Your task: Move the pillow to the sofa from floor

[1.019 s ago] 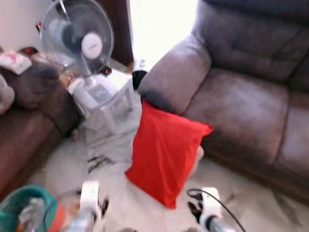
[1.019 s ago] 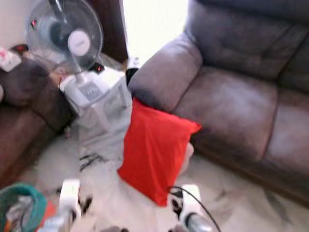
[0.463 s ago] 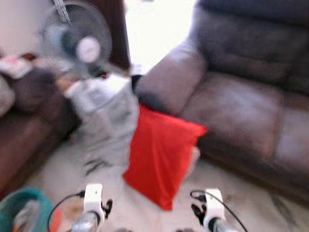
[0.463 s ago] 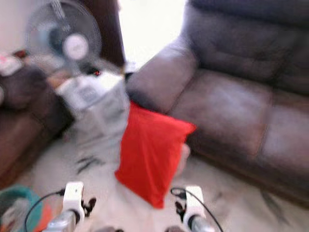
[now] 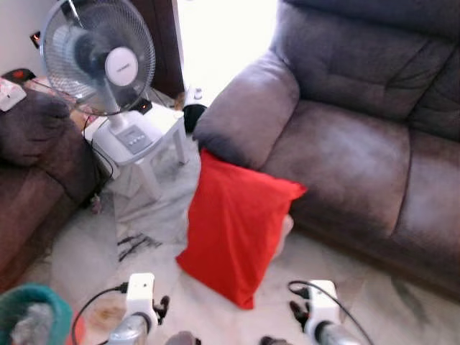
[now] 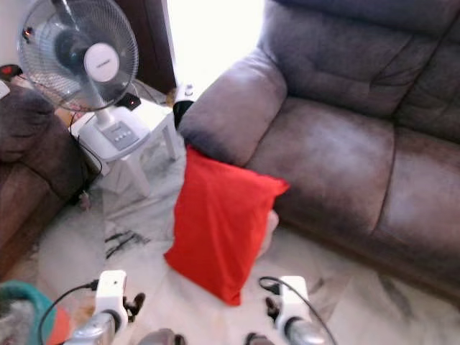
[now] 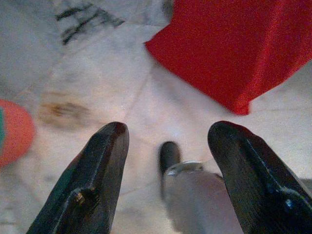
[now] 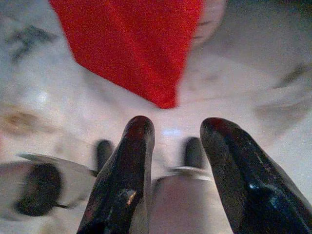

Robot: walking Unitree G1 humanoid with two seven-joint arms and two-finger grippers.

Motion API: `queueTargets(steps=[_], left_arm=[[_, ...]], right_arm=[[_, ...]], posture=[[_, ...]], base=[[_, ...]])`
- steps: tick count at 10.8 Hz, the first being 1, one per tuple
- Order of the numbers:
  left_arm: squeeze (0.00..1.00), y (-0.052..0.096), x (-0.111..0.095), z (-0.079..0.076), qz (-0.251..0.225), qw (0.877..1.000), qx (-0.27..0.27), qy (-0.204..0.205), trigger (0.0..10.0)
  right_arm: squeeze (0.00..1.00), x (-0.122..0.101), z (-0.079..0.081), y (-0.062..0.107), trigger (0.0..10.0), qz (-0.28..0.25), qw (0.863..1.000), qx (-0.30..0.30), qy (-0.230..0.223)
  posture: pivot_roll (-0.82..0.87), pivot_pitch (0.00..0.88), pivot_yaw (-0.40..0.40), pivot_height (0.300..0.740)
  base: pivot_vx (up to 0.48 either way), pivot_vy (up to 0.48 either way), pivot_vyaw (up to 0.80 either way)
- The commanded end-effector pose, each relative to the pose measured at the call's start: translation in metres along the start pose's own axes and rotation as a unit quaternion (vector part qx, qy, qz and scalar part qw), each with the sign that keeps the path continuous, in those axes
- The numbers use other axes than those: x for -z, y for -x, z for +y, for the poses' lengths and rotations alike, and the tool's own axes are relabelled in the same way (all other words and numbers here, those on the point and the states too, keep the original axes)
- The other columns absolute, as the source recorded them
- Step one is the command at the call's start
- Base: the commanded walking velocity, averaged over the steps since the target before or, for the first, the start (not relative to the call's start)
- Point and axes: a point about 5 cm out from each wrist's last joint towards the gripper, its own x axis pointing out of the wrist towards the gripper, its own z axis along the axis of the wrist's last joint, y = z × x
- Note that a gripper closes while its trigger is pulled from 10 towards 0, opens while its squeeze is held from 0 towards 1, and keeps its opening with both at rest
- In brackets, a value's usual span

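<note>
View's sharp now, less shake than before. Red pillow mid-frame, leaning on sofa. Left gripper & right gripper both spread wide, empty. You're close, reach next.

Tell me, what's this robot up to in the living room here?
It is facing a red pillow that stands on the floor, leaning against the front of a grey sofa. Nothing is being held yet: the left gripper and the right gripper are both open and low over the pale floor, short of the pillow's bottom corner. A white fan stands on a small stool to the left.
</note>
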Motion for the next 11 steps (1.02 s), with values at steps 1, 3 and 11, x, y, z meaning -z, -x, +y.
queueTargets(steps=[1,3,11], left_arm=[[0.00,0.0008,0.0053,-0.0012,0.012,1.000,0.000,0.004,10.0],[0.00,0.0009,0.0056,-0.0011,0.013,1.000,0.002,0.002,10.0],[0.00,0.0009,0.0039,0.0002,0.006,1.000,-0.002,-0.009,10.0]], right_arm=[[0.00,0.0099,-0.0073,0.0038,10.0,0.013,1.000,0.010,-0.003],[0.00,0.0106,-0.0073,0.0039,10.0,0.014,1.000,0.013,-0.003],[0.00,0.0102,-0.0067,0.0038,10.0,0.010,1.000,0.016,-0.010]], posture=[[0.08,0.175,0.032,0.718],[0.08,0.171,0.034,0.718],[0.07,0.180,0.035,0.718]], base=[[0.000,0.337,0.00],[0.000,0.334,0.00],[0.034,0.082,-0.14]])
